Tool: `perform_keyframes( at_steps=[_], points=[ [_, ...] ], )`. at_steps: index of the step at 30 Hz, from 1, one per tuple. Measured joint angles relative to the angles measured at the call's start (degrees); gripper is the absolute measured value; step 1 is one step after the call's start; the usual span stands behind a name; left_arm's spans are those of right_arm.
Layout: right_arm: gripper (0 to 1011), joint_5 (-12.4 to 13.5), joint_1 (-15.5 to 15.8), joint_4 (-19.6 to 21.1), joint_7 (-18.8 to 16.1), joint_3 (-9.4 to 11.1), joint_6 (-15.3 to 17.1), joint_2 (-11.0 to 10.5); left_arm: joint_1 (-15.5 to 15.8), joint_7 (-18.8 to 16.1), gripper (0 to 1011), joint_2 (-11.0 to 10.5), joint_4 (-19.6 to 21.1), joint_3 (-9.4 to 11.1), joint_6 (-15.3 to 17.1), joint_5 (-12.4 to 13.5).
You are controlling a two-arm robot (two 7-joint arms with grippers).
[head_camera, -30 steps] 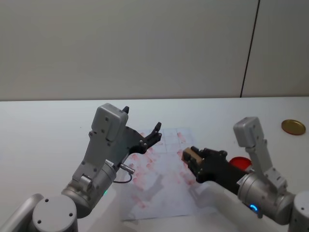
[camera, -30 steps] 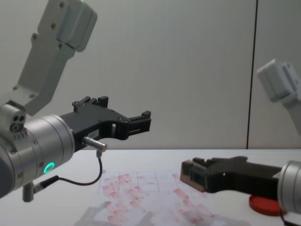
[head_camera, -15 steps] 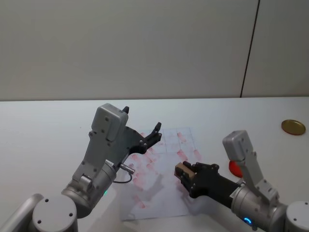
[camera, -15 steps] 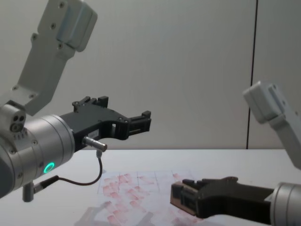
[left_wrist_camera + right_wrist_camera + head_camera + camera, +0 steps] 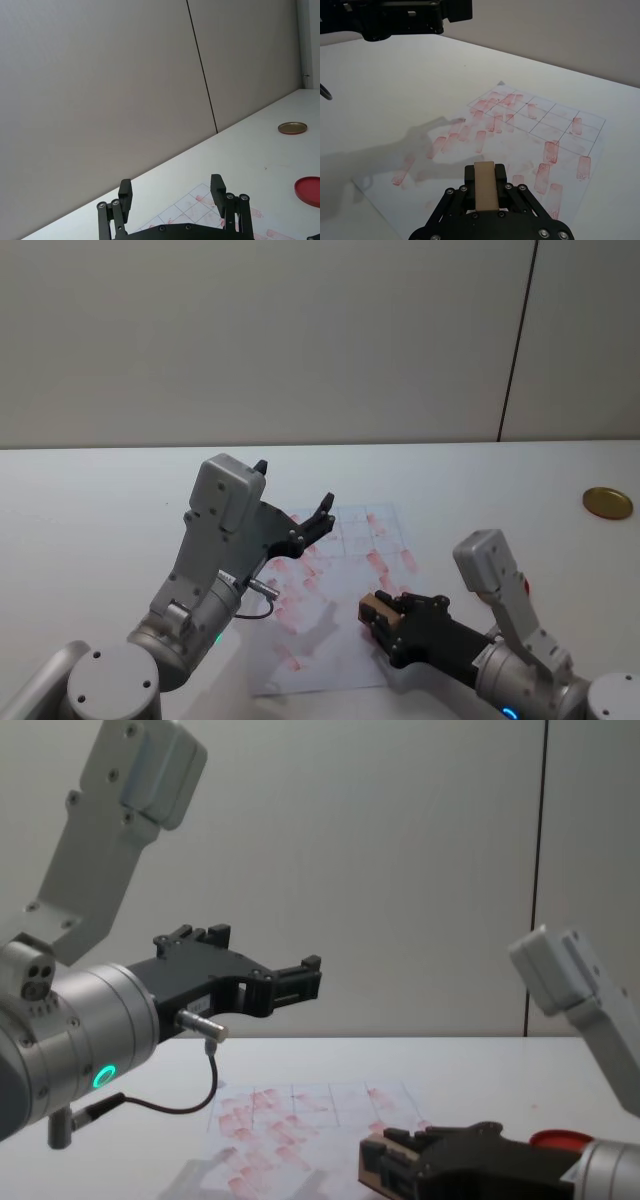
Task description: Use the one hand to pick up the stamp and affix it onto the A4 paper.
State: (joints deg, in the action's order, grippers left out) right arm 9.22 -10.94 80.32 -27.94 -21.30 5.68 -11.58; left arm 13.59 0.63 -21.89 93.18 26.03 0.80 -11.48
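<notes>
The stamp [image 5: 376,608], a small light-tan wooden block, sits between the black fingers of my right gripper [image 5: 381,616], which is shut on it. It hangs low over the near right part of the A4 paper [image 5: 330,650], a white gridded sheet covered in pinkish-red marks. Whether the stamp touches the sheet cannot be told. The right wrist view shows the stamp [image 5: 486,192] pointing out over the paper [image 5: 520,130]. In the chest view the stamp [image 5: 375,1175] is just above the paper [image 5: 290,1120]. My left gripper [image 5: 295,487] hovers open above the sheet's far left part.
A flat round red ink pad [image 5: 309,189] lies on the white table right of the paper, mostly hidden behind my right arm in the head view. A gold lid [image 5: 608,502] rests far right near the wall. The left arm's shadow falls across the sheet.
My right gripper has carried the stamp from beside the red pad leftward, nearer and lower over the paper. The left arm has not moved.
</notes>
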Motion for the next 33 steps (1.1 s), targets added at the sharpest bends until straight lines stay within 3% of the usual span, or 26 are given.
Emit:
perform_keyframes(
  at_steps=[33],
  points=[
    [217,-0.48,0.18,-1.44,-0.22,-0.67,-0.55,-0.25,0.00,0.00,993,0.00,0.00,0.00,0.00,0.00]
  ],
)
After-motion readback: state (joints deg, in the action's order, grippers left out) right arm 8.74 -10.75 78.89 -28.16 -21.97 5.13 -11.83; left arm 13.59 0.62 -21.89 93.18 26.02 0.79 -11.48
